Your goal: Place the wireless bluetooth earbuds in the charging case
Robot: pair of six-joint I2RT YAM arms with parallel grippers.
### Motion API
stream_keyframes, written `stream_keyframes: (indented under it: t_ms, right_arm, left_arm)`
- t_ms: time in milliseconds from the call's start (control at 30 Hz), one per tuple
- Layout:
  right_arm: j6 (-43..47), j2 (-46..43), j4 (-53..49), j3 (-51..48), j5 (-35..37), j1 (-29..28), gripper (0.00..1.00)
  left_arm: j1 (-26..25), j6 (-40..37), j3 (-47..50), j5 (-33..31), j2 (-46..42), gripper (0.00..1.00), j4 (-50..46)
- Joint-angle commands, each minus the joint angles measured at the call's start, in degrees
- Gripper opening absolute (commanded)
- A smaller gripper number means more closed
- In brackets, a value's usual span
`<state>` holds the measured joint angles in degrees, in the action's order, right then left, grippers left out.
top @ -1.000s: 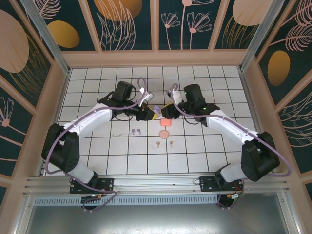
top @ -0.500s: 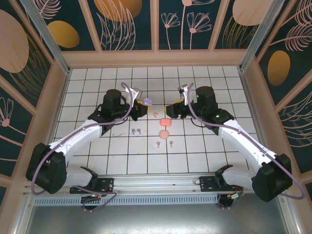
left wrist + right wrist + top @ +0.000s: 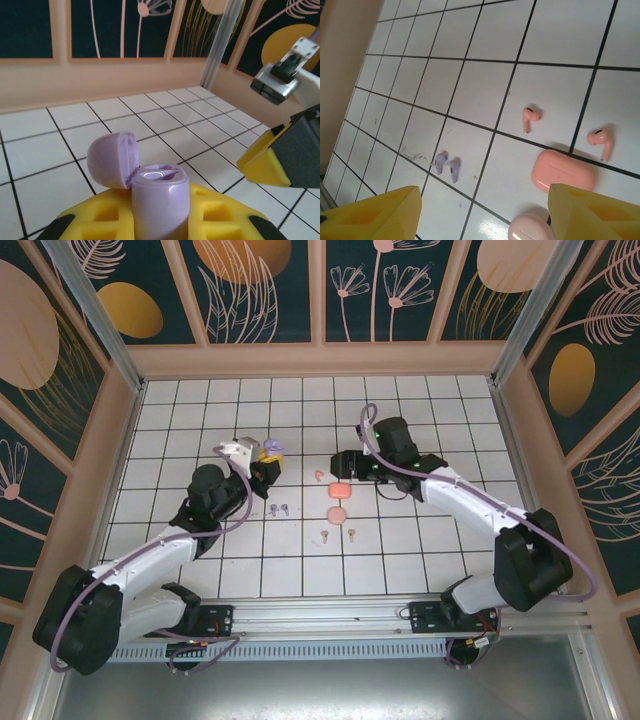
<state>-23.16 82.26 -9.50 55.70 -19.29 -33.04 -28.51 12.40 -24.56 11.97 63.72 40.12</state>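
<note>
Tiles in white cover the counter (image 3: 180, 420). At its left we see the left tool (image 3: 262, 462) closed on the lilac charging case (image 3: 272, 448), with the yellow pads (image 3: 95, 222) pressed to either side of its body. The case stands upright in that grip, clear of the tiles. Its lid (image 3: 111, 160) is flipped open and hangs to the left in the wrist view. The recess in its top looks unfilled to us, though glare on the glossy plastic makes that hard to confirm.

A little to the right, the lilac earbuds (image 3: 454, 170) lie side by side on the counter, close together and well apart from the case. Further right and nearer the arm bases, the pale pink earbuds (image 3: 324, 534) rest apart from each other, just in front of the round pale pink case (image 3: 530, 229). Behind that case sits the closed coral case (image 3: 563, 172). The two coral earbuds (image 3: 530, 116) lie loose on the tiles just beyond it, one off each end.

On the right, the right tool (image 3: 346, 464) hangs above the counter next to the coral case. Its jaws are partly open and we see nothing between them. Every earbud we can see lies on the counter, outside any case.
</note>
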Motion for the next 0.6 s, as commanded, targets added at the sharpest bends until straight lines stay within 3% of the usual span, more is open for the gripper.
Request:
stream_keyframes:
  t_ms: [0, 133, 567]
  right_arm:
    - [-2.6, 2.1, -1.2, 3.1, 3.6, -3.2, 0.68]
    - [-4.4, 4.8, -1.5, 4.6, 7.0, -6.6, 0.68]
    - [-10.6, 16.3, -7.9, 14.3, 16.8, -17.3, 0.66]
  left_arm:
    - [-0.1, -2.4, 2.5, -3.8, -2.5, 0.00, 9.0]
    - [-0.1, -2.7, 3.8, -7.2, -5.4, 0.00, 6.7]
    - [0.0, 3.9, 16.5, -28.0, -13.9, 0.00, 16.5]
